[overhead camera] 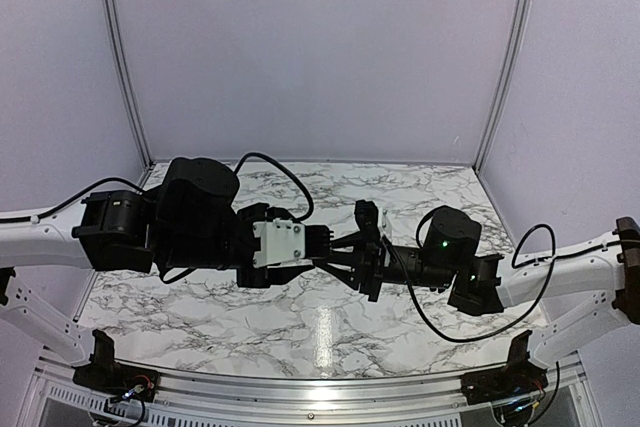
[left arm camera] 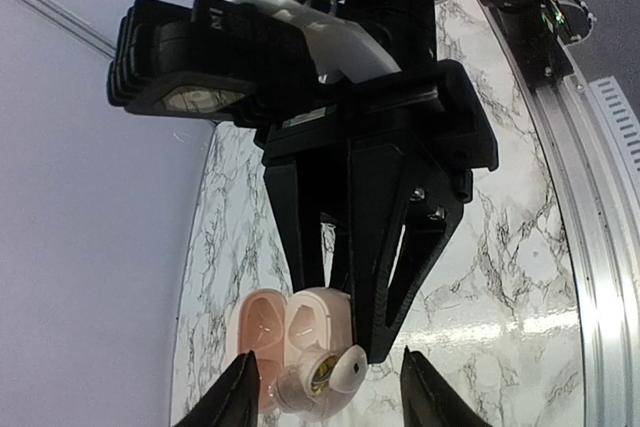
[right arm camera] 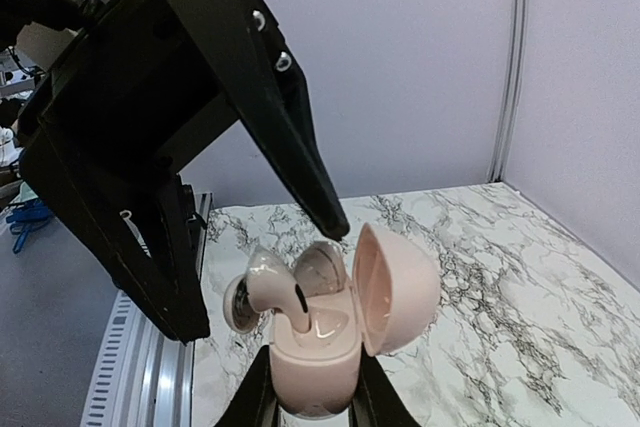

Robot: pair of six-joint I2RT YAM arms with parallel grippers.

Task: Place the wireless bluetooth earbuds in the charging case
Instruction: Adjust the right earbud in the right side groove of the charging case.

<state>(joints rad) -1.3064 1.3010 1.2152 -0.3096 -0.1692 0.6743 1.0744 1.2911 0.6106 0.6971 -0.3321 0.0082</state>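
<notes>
Checking the feeds from my desk: both arms meet over the middle of the marble table [overhead camera: 200, 309], well up in the air. The right gripper [right arm camera: 313, 387] is clamped on the lower body of the charging case [right arm camera: 310, 347], one finger on each side. It holds the case upright with the lid [right arm camera: 395, 287] flipped open to the right in its own wrist cam. The case is pale pinkish cream inside and out, and it isn't touching the table at all.

One earbud [right arm camera: 262, 287] sits in the mouth of the case, stem pointing down into the body. Its rounded head pokes out above the rim on the side away from the lid. It's pale with a dark tip on the stem, much the same colour as the case. There's a greyish round shape beside it, and I honestly can't tell whether that's the second bud or just a bare socket.

The left gripper [left arm camera: 330, 352] hangs over the case with its jaws spread apart, one finger on either side of that earbud and nothing pinched between them. In the right wrist cam the upper fingertip sits just clear of the case rim. The lower one is right next to the bud's head, and I can't tell if it's touching.
</notes>
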